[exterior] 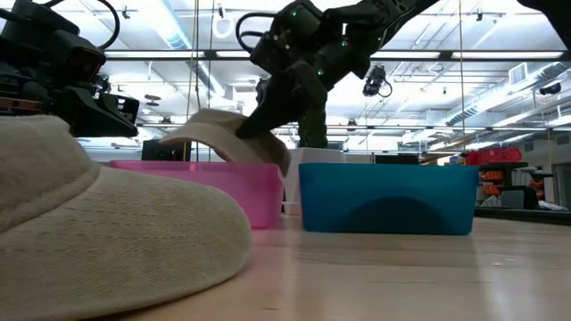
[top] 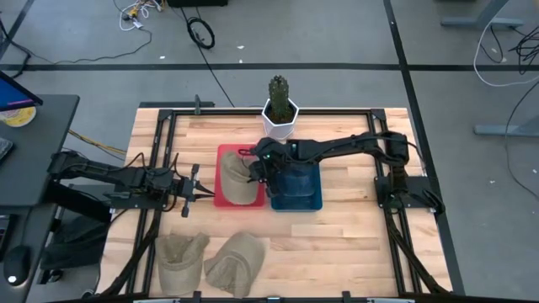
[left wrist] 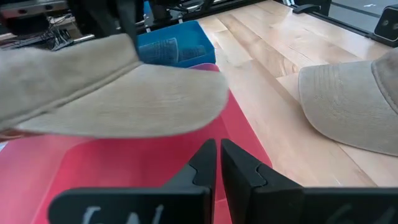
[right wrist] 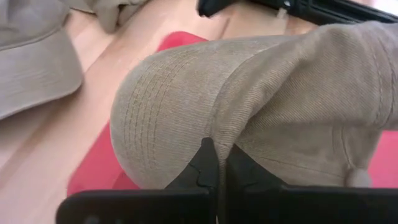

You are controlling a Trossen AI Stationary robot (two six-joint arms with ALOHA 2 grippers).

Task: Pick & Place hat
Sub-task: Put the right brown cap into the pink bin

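A tan cap (top: 237, 181) is in the red bin (top: 221, 199), its brim (exterior: 210, 129) standing above the bin's rim in the low view. My right gripper (right wrist: 217, 158) reaches over the blue bin (top: 295, 192) and is shut on the cap's crown. My left gripper (left wrist: 217, 160) is shut and hovers at the red bin's left edge (left wrist: 124, 171), just under the cap's brim (left wrist: 112, 93), touching nothing that I can see. My right gripper pinches a raised fold of the crown cloth (right wrist: 219, 127) between its two fingers. It comes from the table's right side, slanting down. The cap's lower part is behind the red bin's wall (exterior: 223, 187), so I cannot tell whether it is lifted clear.
Two more tan caps (top: 181, 257) (top: 236, 263) lie on the wood near the table's near edge, left of centre. A white pot with a cactus (top: 280, 114) stands at the far edge behind the bins. A black frame (top: 160, 126) borders the table.
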